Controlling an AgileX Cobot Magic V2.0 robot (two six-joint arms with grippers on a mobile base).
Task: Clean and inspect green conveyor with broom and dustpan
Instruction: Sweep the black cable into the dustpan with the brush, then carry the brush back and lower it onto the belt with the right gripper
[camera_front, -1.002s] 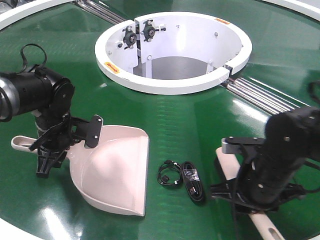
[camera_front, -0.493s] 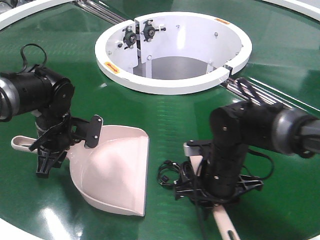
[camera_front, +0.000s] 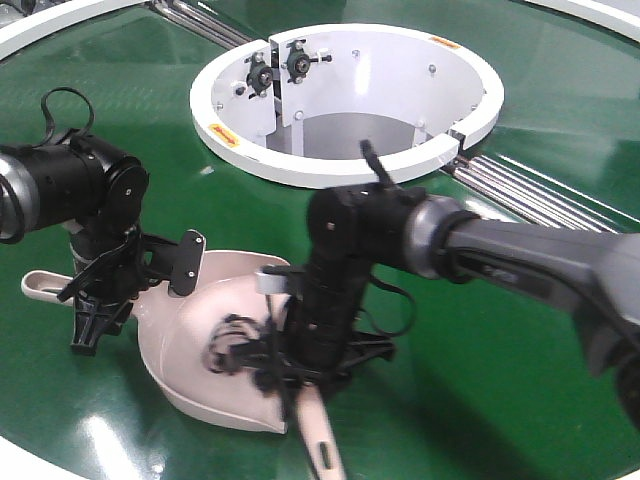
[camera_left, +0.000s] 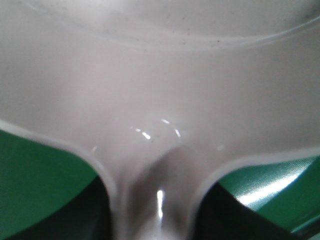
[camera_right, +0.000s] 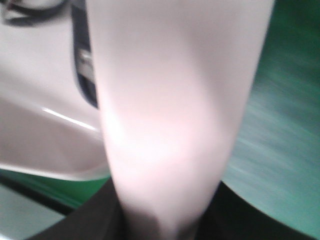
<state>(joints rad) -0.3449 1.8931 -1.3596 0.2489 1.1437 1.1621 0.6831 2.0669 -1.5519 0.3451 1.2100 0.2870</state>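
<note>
With the right gripper (camera_front: 300, 368) closed on the broom (camera_front: 314, 425) at the lip of the dustpan (camera_front: 180, 340), and the left gripper (camera_front: 95, 310) clamping its handle on the green conveyor (camera_front: 480, 400), I judged a low, slow sweep best.

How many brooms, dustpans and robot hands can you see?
broom: 1
dustpan: 1
robot hands: 2, the left hand and the right hand
total: 4
</note>
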